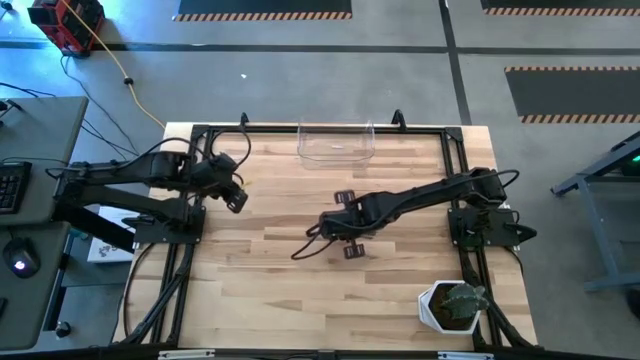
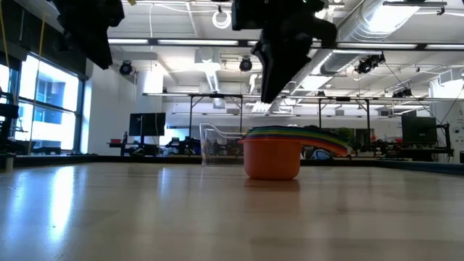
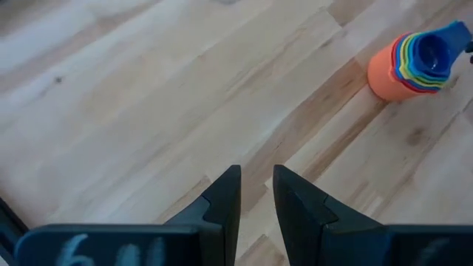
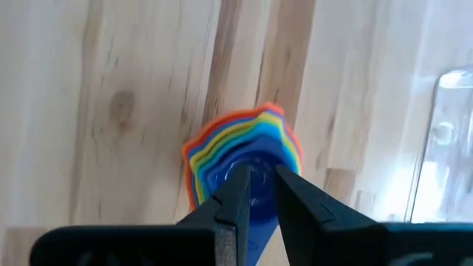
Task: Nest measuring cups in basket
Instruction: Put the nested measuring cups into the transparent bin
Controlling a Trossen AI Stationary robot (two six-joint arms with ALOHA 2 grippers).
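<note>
The measuring cups (image 2: pixel 272 156) stand nested in one stack on the table, orange outermost and blue innermost, their handles fanned out to one side (image 2: pixel 322 141). My right gripper (image 2: pixel 270 90) hangs just above the stack with its fingers slightly open. In the right wrist view the stack (image 4: pixel 240 148) lies under the right gripper (image 4: pixel 259 185). In the high view this gripper (image 1: pixel 338 226) hides the cups. The clear basket (image 1: pixel 336 143) sits empty at the table's far edge. My left gripper (image 1: pixel 237 198), also slightly open, waits over the left side, and its wrist view shows the cups (image 3: pixel 414 63) far off.
A white pot with a green plant (image 1: pixel 455 305) stands at the near right corner. Black frame rails (image 1: pixel 190 250) run along the table's edges. Bare wood lies between the stack and the basket (image 4: pixel 447 133).
</note>
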